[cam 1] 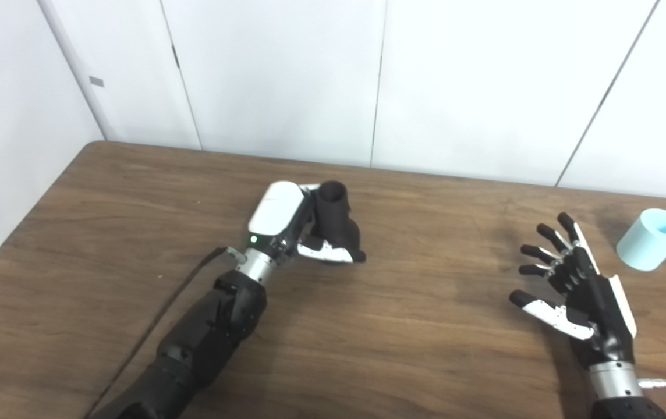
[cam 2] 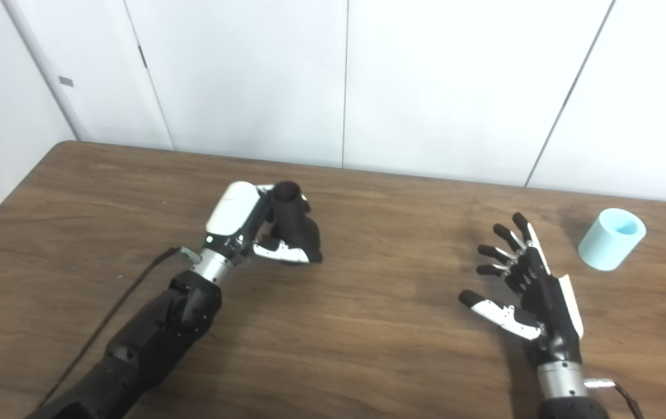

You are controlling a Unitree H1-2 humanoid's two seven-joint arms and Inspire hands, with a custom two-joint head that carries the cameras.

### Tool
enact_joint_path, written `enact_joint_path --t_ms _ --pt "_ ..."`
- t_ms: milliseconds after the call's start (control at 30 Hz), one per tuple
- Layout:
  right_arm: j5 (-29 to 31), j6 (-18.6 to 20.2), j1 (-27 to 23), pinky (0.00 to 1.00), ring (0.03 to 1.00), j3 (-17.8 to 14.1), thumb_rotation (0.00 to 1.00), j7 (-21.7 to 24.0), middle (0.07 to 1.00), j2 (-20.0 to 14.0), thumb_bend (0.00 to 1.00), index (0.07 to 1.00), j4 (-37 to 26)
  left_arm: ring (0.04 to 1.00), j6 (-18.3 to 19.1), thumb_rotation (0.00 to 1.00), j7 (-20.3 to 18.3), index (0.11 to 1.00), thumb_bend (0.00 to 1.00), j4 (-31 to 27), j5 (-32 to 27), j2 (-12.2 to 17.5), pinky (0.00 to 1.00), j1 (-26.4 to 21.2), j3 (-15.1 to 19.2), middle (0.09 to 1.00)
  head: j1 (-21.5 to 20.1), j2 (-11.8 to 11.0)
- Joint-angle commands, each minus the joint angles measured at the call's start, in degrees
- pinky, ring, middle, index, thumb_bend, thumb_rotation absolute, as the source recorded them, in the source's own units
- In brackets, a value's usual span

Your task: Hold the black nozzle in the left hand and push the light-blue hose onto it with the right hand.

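The black nozzle (cam 1: 339, 224) stands near the middle of the brown table, its round opening up. My left hand (cam 1: 292, 224) is wrapped around it from the left, thumb across its front. The light-blue hose (cam 1: 652, 238), a short tube piece, stands upright on the table at the far right, its opening facing up. My right hand (cam 1: 571, 285) is open and empty, fingers spread, above the table a short way left of and nearer than the hose. The scene also shows in the right eye view, with the nozzle (cam 2: 295, 224) and the hose (cam 2: 611, 238).
The wooden table (cam 1: 135, 233) meets white wall panels at the back. A black cable (cam 1: 176, 308) runs along my left forearm to the wrist.
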Motion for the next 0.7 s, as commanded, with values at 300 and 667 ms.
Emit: enact_joint_path --t_ms 300,667 --pt "-1.0 -2.5 -1.5 0.63 0.757 0.3 0.29 -1.2 0.89 0.9 0.87 0.952 -0.4 0.34 -3.6 0.0 -3.1 0.523 0.52 4.1 3.6 -4.7 0.27 6.2 -5.7 0.427 -3.2 0.8" --pt "-1.0 -3.0 -1.7 0.66 0.763 0.4 0.3 -1.3 0.894 1.1 0.89 0.952 0.2 0.325 -3.4 0.0 -2.7 0.519 0.52 12.1 9.4 -4.1 0.26 4.1 -12.2 0.412 -4.1 1.1"
